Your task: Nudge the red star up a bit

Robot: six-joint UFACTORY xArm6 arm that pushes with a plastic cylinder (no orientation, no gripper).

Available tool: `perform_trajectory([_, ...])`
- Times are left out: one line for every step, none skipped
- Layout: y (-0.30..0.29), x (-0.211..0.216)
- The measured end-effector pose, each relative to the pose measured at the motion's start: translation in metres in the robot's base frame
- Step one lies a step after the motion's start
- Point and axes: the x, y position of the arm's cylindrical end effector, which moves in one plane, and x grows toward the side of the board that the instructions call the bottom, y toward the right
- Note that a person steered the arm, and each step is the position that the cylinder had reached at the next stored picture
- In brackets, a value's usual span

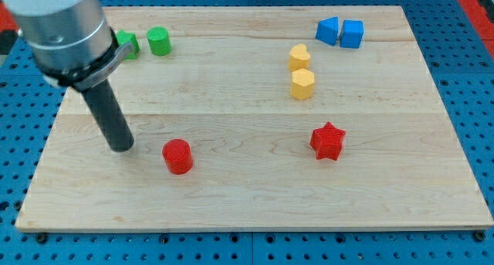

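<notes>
- My tip (122, 147) sits on the wooden board (231, 203) at the view's left, just beside the red cylinder (178, 156) — touching nothing, holding nothing, since it is only a bare rod.
- The red star (327, 140) lies well apart, toward the view's right, below the two yellow blocks (301, 70).
- To do this well, I judge the tip must swing under the red cylinder — not through it — and arrive directly below the star.
- Then a short, centred push toward the view's top; off-centre contact would likely spin the star sideways.
- Stop early: the lower yellow block sits above, and only a small nudge is wanted.
</notes>
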Motion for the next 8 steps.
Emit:
perform_trajectory([0.065,0.021])
perform_trajectory([0.083,0.023])
perform_trajectory([0.076,0.068])
perform_trajectory([0.152,0.103])
perform_trajectory([0.247,0.078])
perform_trajectory([0.292,0.064])
perform_trajectory([0.294,0.042])
perform_trajectory([0.294,0.021])
